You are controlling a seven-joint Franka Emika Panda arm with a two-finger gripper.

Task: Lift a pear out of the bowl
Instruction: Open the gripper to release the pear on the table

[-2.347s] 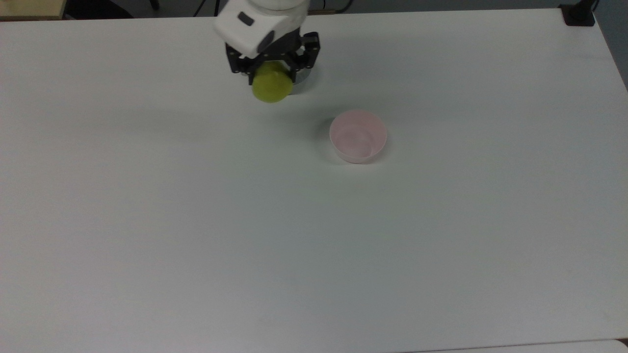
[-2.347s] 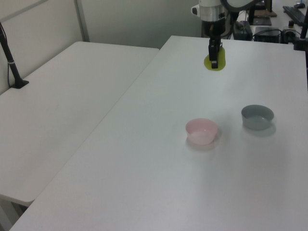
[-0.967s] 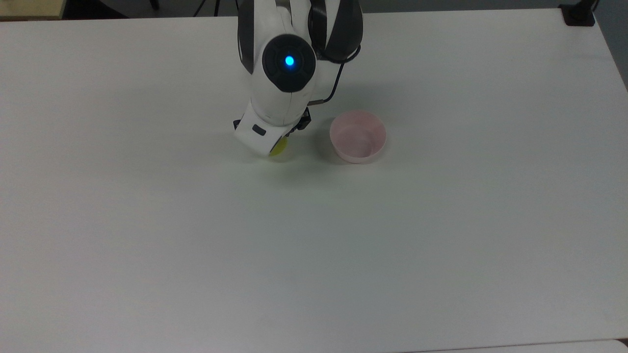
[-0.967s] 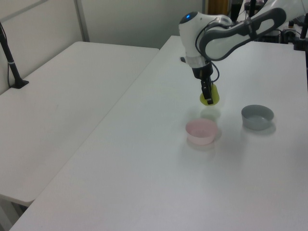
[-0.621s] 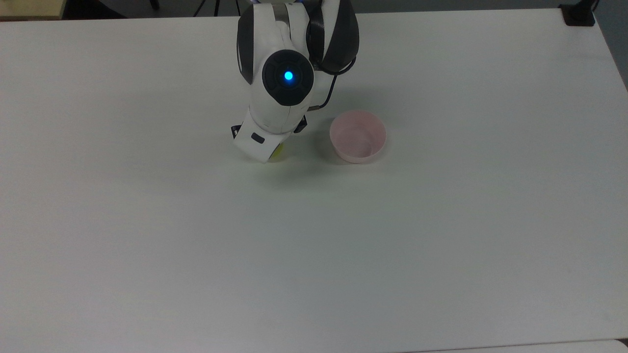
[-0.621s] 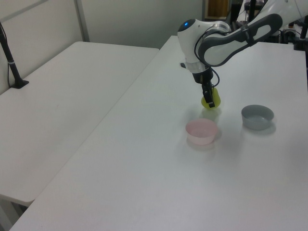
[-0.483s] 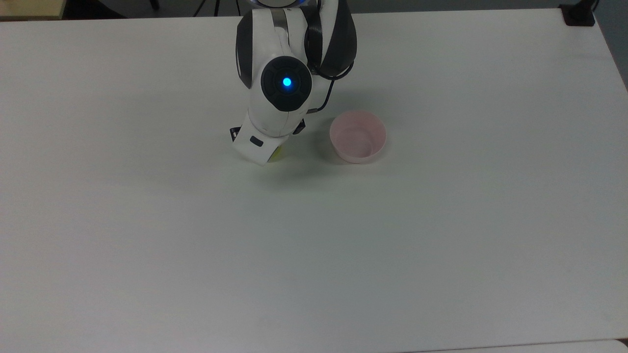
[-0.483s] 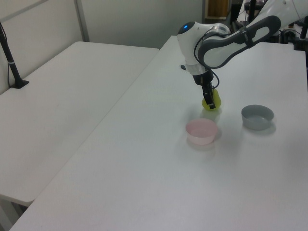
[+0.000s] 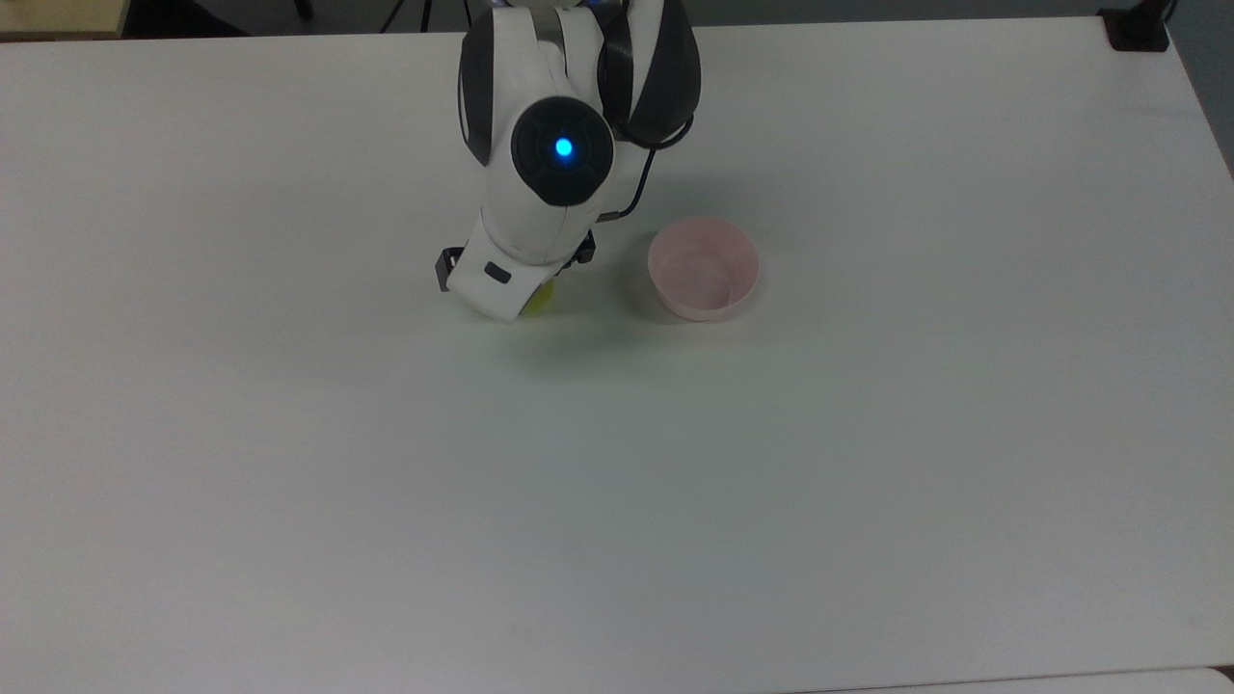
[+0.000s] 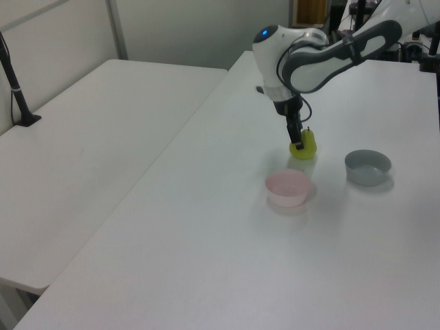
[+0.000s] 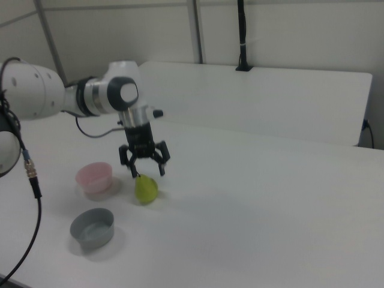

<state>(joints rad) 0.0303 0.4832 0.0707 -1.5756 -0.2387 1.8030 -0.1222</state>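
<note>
Pear (image 11: 146, 189) sits on table right of empty pink bowl (image 11: 94, 176) in the right view; we see gripper (image 11: 144, 170) spread wide above it, holding nothing.

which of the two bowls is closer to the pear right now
The pale pink bowl. In the right view it sits just to the left of the pear, while the grey bowl lies farther off, toward the table's near edge.
</note>
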